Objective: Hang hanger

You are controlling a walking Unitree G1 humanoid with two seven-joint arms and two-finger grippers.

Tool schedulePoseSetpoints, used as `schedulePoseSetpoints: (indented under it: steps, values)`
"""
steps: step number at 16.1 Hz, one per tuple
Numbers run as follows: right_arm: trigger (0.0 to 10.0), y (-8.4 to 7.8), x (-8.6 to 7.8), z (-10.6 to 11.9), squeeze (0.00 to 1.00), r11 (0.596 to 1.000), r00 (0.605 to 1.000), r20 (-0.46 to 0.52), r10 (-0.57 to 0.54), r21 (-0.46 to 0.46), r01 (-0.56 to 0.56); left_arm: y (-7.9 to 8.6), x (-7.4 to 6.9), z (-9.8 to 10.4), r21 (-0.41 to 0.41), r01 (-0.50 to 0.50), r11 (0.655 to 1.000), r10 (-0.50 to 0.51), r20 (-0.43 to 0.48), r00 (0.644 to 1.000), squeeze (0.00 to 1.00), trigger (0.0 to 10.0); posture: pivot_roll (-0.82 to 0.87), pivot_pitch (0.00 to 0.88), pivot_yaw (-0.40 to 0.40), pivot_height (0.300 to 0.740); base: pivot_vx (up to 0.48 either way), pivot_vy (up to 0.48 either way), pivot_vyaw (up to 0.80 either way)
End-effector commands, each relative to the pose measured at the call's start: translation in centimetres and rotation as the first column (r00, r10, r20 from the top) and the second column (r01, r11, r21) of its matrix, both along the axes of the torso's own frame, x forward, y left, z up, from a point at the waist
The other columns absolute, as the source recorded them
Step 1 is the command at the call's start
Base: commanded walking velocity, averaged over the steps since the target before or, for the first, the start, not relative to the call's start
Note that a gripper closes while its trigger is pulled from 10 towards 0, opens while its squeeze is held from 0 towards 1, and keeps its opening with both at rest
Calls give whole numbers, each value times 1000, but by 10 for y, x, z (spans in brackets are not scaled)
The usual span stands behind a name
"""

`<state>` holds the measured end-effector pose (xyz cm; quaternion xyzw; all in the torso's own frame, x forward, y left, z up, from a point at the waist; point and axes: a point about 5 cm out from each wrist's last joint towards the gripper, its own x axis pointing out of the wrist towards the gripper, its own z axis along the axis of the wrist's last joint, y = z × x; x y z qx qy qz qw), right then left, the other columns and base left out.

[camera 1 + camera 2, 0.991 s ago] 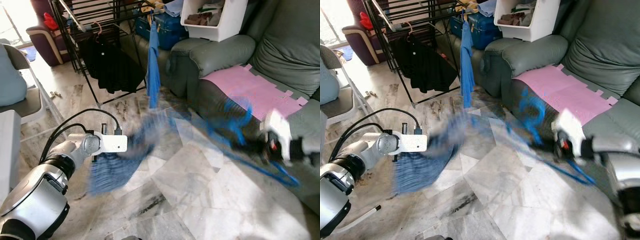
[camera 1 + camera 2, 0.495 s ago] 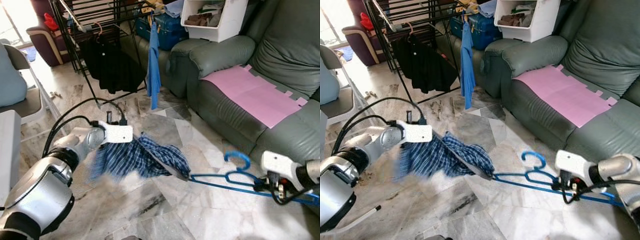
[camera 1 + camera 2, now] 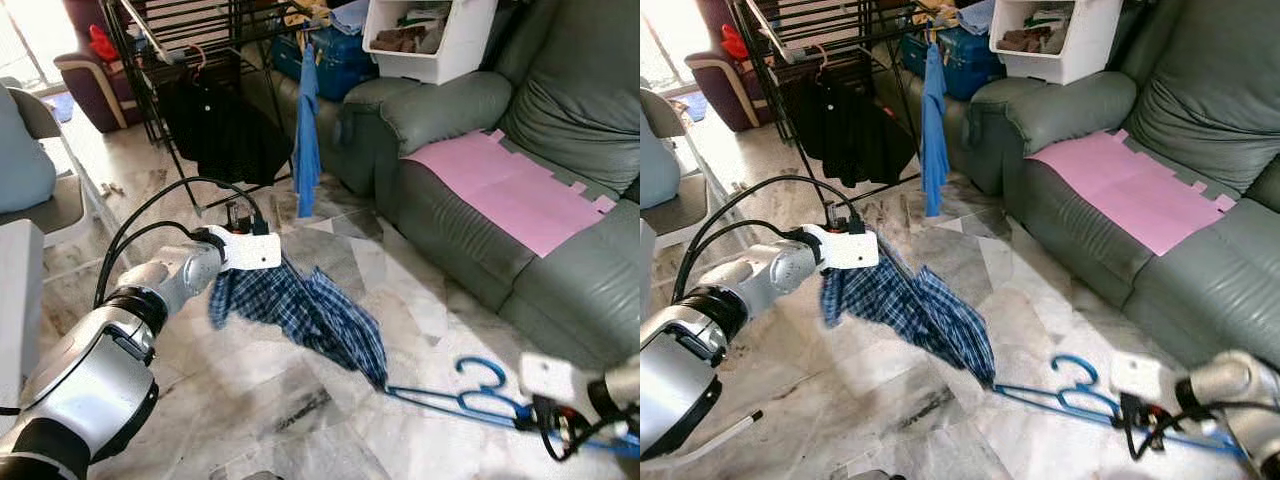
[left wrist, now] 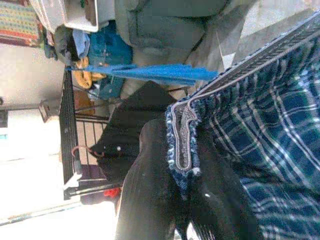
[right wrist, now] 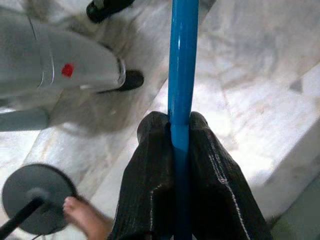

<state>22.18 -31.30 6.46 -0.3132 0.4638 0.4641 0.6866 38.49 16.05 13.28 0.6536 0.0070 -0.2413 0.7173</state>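
A: Why is the blue hanger (image 3: 1080,395) so low, out over the floor in front of the grey sofa (image 3: 520,150)?

B: The right gripper (image 5: 180,127) holds it by one bar, fingers pressed together on the blue plastic. It lies nearly level because the plaid shirt (image 3: 305,310) is already hooked onto its far tip and pulls on it.

A: And the left gripper (image 4: 182,172)?

B: It pinches the shirt's edge, up near the foot of the black drying rack (image 3: 190,40), well away from the sofa. My guess is that stretching the cloth between the two arms opens it so the hanger can slide in.

A: What do the wrist views add?

B: The left wrist view shows the stitched hem clamped between the fingers, hidden under the white housing in the head views. The right wrist view shows the bar gripped tight. Only the head views give the whole span; they also show the rack where the hanger probably ends up.
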Motion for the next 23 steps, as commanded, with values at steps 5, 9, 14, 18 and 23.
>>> schedulePoseSetpoints:
  steps: [5,9,14,18,23]
  values:
    - [10000,-63,-50,-28,0,919,982,-167,-92,-393,19,7,10,27,-58,-36,998,43,128,991,0,10000,-173,0,42,740,0,0,0]
    - [10000,-62,1,-16,0,859,922,309,-233,-380,344,-1,9,28,-97,6,995,8,144,990,0,10000,-169,0,43,740,0,0,0]
    - [10000,-12,69,5,0,766,651,425,-629,194,613,-16,6,28,-192,83,978,-55,146,988,0,10000,-172,0,44,740,0,0,0]
    - [10000,30,97,16,0,619,563,297,-771,555,556,-25,3,27,-205,134,970,-103,155,983,0,10000,-170,0,38,740,0,0,0]
    - [10000,37,76,-8,0,788,784,204,-586,371,492,-32,0,25,-221,174,960,-141,159,977,0,10000,-175,0,36,740,0,0,0]
